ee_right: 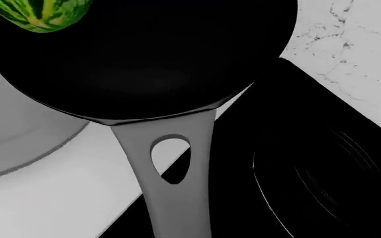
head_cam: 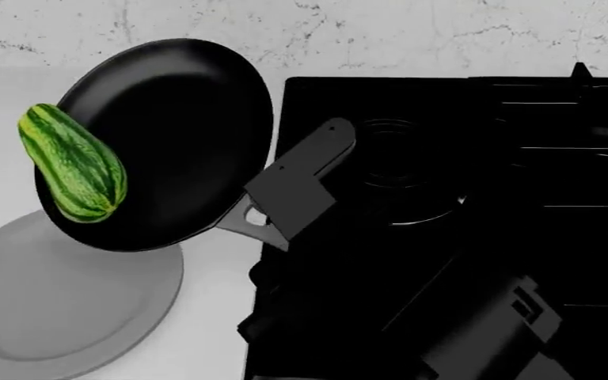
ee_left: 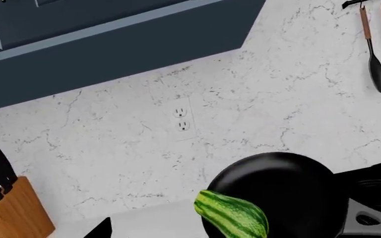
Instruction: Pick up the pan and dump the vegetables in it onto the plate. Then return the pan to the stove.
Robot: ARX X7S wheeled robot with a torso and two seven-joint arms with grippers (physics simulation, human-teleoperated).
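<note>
One pan (head_cam: 177, 134) is hanging tilted in the air beside the stove (head_cam: 442, 198), over the far edge of the single plate (head_cam: 61, 309). One striped green vegetable (head_cam: 72, 174) is lying on the pan's lowered rim, the side away from the stove, above the plate. The right gripper (head_cam: 288, 194) is sitting at the pan's handle bracket; it is clamped. The left gripper is showing only its fingertips, at the bottom edge of the left wrist view.
</note>
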